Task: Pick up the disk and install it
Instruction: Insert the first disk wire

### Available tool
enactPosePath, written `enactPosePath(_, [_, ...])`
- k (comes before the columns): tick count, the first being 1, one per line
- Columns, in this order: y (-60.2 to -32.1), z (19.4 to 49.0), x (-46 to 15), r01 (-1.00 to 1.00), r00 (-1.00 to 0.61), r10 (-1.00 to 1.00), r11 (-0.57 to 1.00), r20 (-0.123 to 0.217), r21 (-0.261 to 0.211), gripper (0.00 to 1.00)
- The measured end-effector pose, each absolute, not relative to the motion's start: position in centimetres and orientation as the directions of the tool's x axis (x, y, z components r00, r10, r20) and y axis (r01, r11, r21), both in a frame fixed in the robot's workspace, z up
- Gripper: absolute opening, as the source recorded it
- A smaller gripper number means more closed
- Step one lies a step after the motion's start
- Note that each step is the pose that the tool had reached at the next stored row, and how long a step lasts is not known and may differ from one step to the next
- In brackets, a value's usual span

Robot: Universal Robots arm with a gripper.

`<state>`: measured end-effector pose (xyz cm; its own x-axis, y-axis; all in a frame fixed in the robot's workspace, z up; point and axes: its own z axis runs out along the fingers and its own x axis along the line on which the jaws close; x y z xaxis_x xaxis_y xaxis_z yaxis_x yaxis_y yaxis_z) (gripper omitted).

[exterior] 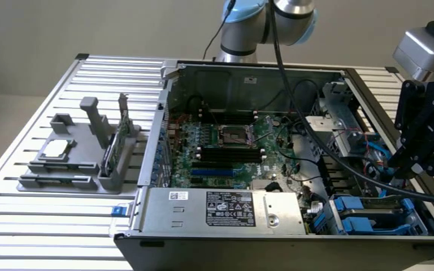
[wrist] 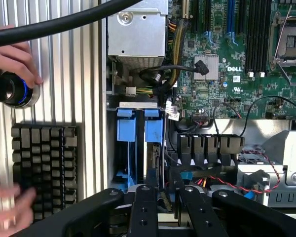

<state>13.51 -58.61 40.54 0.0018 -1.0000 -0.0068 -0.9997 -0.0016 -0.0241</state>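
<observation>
Gripper (exterior: 402,168) hangs over the case (exterior: 277,251) at its end on the exterior view's right, its fingers (wrist: 143,210) pointing down toward the drive bay (wrist: 138,104). Seen from the wrist, they stand a little apart with something dark pinched between them. By the fingertips, inside the case, the disk (wrist: 153,160) sits on edge in the bay, showing as a dark edge in its blue frame. A second blue tab (wrist: 126,129) stands just beside it. Red and black wires (wrist: 237,180) trail near the bay.

Further along the case wall lies the silver power supply (exterior: 225,209), with the motherboard (exterior: 225,144) on the case floor beyond. A thick black cable (exterior: 279,56) drops from the arm across the case.

Outside the case, on the slatted table (exterior: 51,226), a grey holder (exterior: 74,169) carries a small silver chip (exterior: 55,149) and an upright green card (exterior: 120,132). Also outside, near the bay wall, a person's hand (wrist: 15,59) touches a black knob (wrist: 9,89) with a blue ring. Another hand (wrist: 10,207), blurred, is over a black keyboard (wrist: 44,158).
</observation>
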Motion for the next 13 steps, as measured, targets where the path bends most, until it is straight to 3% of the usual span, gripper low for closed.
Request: enactPosePath(13, [-58.61, 40.55, 13.51, -0.996, -0.081, -0.997, 0.082, -0.009, -0.024, 0.25])
